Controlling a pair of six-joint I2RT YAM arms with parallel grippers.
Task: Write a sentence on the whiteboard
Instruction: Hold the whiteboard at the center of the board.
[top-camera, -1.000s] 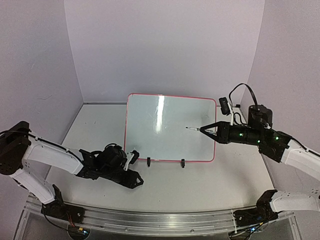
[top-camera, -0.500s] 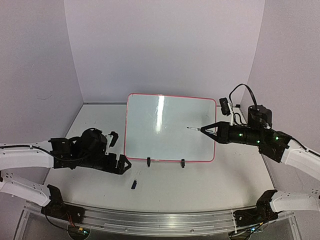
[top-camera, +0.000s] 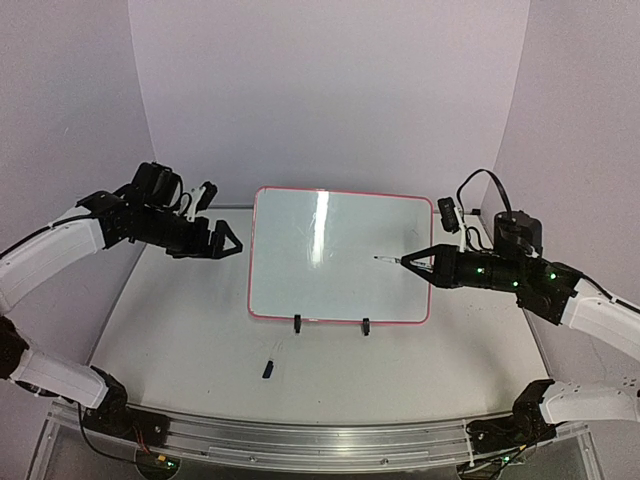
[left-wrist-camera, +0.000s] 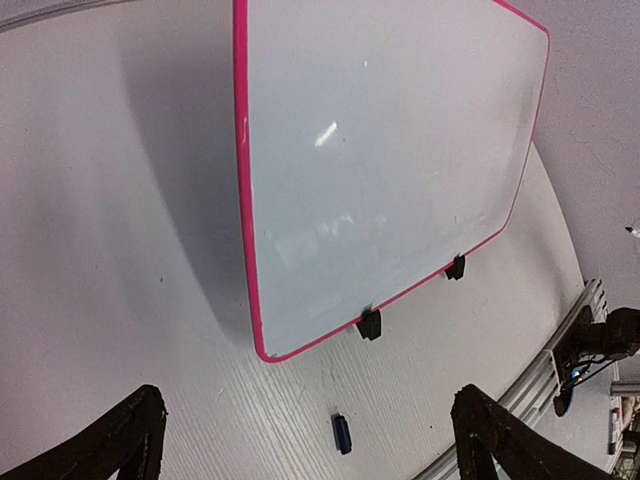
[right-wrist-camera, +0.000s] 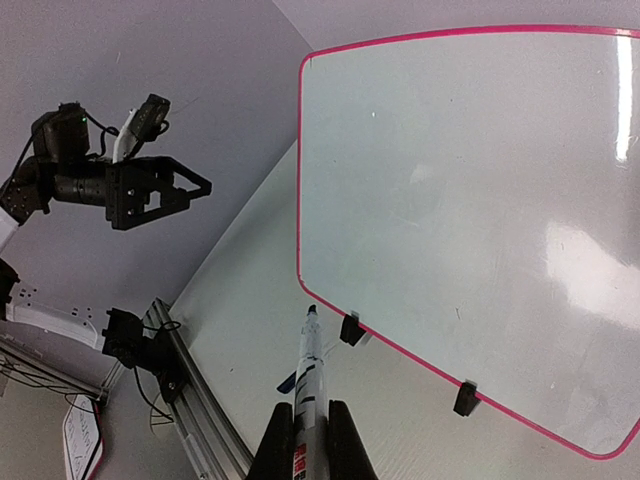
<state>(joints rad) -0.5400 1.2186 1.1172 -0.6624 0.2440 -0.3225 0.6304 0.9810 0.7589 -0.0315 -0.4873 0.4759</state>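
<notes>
Whiteboard stands propped on the counter, just ahead of the right tool, which clamps a marker aimed at its right half. The left tool hangs wide and empty off its left edge. Unbraced, the board could slide or tip under pen pressure.

Left jaws wide, arm held high; right jaws clamped.

Lying on counter: blue object, too small to identify. Fingers of left gripper running off frame bottom. Rear of marker disappearing inside right gripper; label unreadable. Right wrist view cropping whiteboard rim.
</notes>
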